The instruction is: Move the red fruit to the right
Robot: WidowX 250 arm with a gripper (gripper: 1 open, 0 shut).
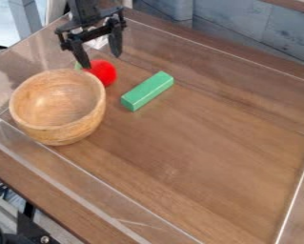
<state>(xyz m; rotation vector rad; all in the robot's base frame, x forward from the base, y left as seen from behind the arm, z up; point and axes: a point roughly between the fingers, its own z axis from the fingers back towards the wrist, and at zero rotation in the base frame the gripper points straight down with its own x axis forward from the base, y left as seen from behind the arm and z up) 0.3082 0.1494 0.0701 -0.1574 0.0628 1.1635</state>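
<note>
Nearest you, bare table (205,152), walled by a clear tray.

Left, front: bowl (57,105), wooden, upright, nothing seen inside.

Centre: block (148,91), green, lying flat on a diagonal, well right of the bowl.

Between them, further back: fruit (102,71), red, resting on the table just behind the bowl's rim and near the block's left end. You have it on the left side; the move to the right is not yet done.

Farthest: gripper (91,49), pointing down, fingers spread wide, holding nothing, poised just above and behind the fruit.

Step in hand, by judgement: approach for the grasp. Next you need to drop so the fingers straddle the fruit, close, lift and carry it right, clear of the block.
</note>
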